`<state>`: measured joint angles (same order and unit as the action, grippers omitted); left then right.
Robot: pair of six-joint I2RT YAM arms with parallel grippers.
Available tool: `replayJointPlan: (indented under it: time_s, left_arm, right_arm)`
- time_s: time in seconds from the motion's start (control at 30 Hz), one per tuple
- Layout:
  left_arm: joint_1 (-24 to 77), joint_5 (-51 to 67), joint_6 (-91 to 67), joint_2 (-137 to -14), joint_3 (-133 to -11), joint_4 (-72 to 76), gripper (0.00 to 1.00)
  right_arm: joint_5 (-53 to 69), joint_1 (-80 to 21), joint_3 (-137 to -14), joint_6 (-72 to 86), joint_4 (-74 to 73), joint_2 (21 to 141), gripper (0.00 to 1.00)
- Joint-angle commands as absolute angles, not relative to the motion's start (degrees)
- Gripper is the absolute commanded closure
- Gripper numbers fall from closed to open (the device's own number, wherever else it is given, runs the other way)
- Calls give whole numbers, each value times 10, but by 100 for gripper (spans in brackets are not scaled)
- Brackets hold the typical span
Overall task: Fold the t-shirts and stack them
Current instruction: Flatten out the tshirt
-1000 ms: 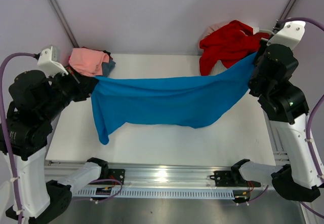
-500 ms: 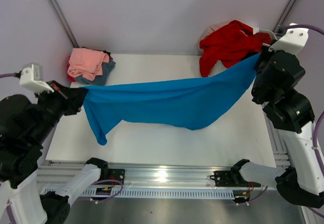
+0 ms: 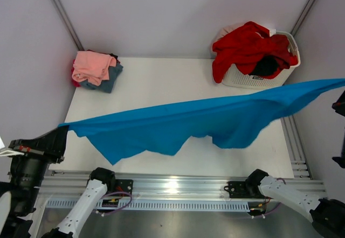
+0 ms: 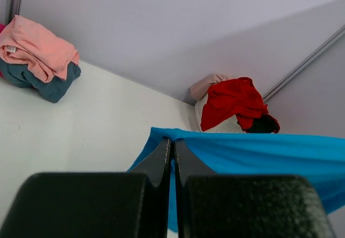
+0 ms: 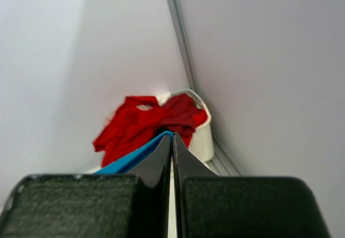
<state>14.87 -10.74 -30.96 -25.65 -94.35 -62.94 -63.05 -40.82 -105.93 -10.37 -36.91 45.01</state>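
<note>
Left arm is drawn back off the near-left corner of the table [image 3: 161,82], wrist high and aimed across the surface. The left gripper [image 4: 172,141] has its fingers pressed together on one corner of the bright blue t-shirt [image 3: 205,122]. Right arm is swung out past the table's right side and mostly out of the overhead view, with only dark parts showing at that margin. In its wrist view the right gripper [image 5: 172,135] is clamped on the opposite end of the same cloth, fingers closed with no gap, pointing toward the far-right corner. The bright blue t-shirt is stretched taut between both grippers, running diagonally from near-left to far-right above the table, its lower edge hanging in loose scallops. Neither gripper is in contact with the surface. At the far-right corner a white basket [image 3: 259,79] holds a red t-shirt [image 3: 248,47] and a black garment [image 3: 267,65]. At the far-left corner a salmon pink t-shirt [image 3: 92,65] lies folded on a slate blue t-shirt [image 3: 108,81].
</note>
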Motion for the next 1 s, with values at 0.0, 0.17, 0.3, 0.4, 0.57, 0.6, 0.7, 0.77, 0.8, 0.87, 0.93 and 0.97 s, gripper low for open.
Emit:
replayJointPlan:
  time_s: [0.0,0.17,0.3,0.4,0.57,0.6,0.7,0.77,0.8,0.87,0.93,0.97]
  left_arm:
    - [143,-218,-323,-238,-930,-603,100]
    - [143,-248,-334,-186,-898,-571,100]
    - [143,-270,-328,-174,-862,-548,99]
    - [143,-290,-349,-213,-803,-545,99]
    - [143,-299,-378,-379,-683,-479,100]
    - [142,-308,-393,-455,-646,-434,100]
    - [134,-273,-420,-574,-663,-394,100]
    - [133,-265,-416,-670,-702,-365,99]
    - [131,-282,-412,-700,-713,-364,99]
    - [121,-287,-415,-783,-768,-387,100]
    - [105,-277,-418,-855,-796,-424,100]
    - [101,-276,-423,-874,-823,-435,99]
  right_arm:
    - [-633,-412,-1099,-131,-379,448,100]
    - [-604,-421,-1085,-132,-365,450,100]
    - [-603,-422,-1000,-195,-244,442,100]
    - [-628,-425,-886,-276,-130,483,100]
    - [-546,-363,-785,-105,-115,637,100]
    - [-523,-314,-787,-65,-132,665,100]
    - [-460,-269,-821,17,-170,805,100]
    - [-461,-253,-874,42,-220,877,100]
    - [-451,-251,-908,46,-220,923,100]
    - [-438,-251,-916,26,-172,952,100]
    - [-422,-251,-939,18,-169,985,100]
    - [-422,-251,-947,20,-170,994,100]
